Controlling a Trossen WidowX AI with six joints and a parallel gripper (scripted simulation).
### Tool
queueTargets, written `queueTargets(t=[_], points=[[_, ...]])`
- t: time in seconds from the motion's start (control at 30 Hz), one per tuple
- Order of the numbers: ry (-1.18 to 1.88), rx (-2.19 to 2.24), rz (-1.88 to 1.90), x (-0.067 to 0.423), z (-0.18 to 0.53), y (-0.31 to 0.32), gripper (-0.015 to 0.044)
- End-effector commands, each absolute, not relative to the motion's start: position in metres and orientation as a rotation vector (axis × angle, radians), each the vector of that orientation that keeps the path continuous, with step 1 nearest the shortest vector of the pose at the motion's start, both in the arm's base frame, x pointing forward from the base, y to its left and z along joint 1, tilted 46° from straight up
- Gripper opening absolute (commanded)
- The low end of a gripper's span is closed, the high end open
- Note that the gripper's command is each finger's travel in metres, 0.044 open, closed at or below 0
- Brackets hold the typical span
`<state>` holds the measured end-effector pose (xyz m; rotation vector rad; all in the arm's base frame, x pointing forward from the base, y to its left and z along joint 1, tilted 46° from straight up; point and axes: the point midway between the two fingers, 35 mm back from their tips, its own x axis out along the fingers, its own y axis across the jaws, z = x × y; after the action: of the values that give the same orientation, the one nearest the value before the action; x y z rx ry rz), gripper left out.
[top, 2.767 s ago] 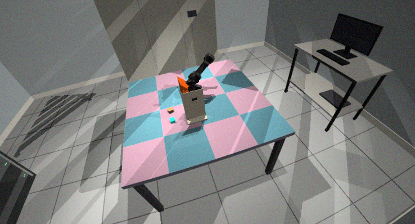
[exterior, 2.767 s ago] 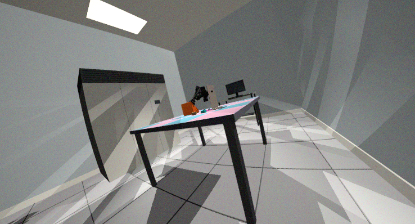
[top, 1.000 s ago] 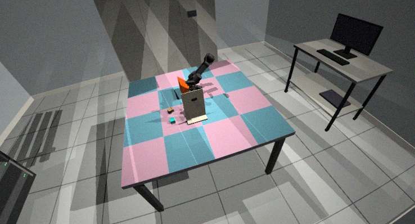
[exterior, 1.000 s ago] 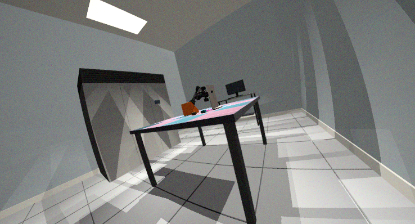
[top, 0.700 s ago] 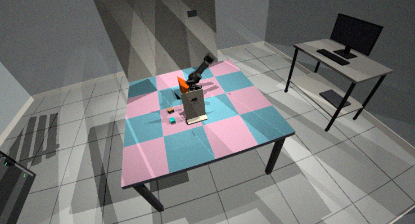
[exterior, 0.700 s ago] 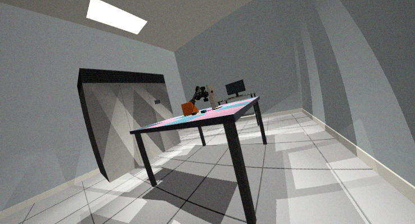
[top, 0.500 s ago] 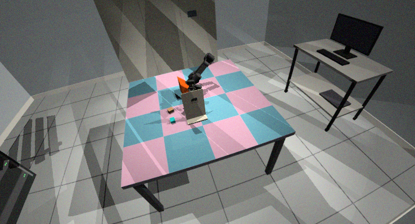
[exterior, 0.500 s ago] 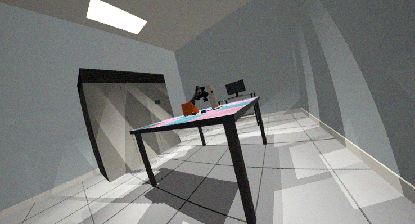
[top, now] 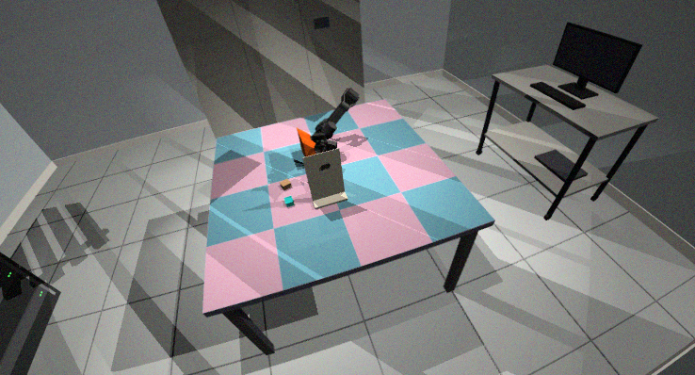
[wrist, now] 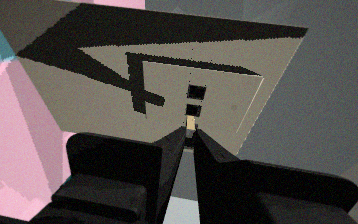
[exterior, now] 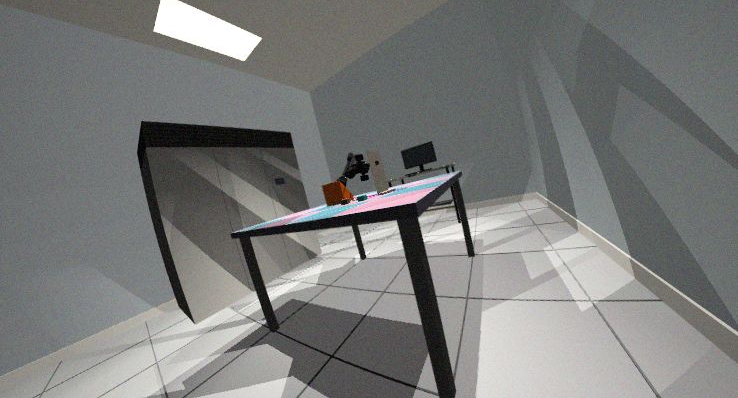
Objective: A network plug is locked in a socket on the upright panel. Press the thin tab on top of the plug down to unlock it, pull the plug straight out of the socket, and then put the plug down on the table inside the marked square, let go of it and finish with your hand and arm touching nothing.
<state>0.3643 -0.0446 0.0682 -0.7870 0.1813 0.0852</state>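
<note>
Plug (wrist: 191,123), small and beige, sits at the centre of the wrist view, pinched between the two dark fingers of the gripper (wrist: 190,134), right under the lower socket (wrist: 193,109) of the upright panel (wrist: 105,107). Whether it is completely out of the socket I cannot tell; it looks very near to the opening. To do this step well, I think the arm should pull straight back along the socket axis, without tilting, and keep the pinch firm on the tab. In the top view, left of the panel near the middle of the frame, one brown block (top: 285,183) and one teal block (top: 289,201) lie on the table (top: 311,255); one orange box (top: 305,140) stands behind. I count two socket openings. No marked square is visible.
</note>
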Motion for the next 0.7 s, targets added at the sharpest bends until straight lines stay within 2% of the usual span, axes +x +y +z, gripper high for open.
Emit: queueTargets(t=[0.0, 0.67], points=[[0.182, -0.789, 0.092, 0.36, 0.067, -0.044, 0.0], [0.183, -0.789, 0.093, 0.348, 0.066, -0.047, 0.0]])
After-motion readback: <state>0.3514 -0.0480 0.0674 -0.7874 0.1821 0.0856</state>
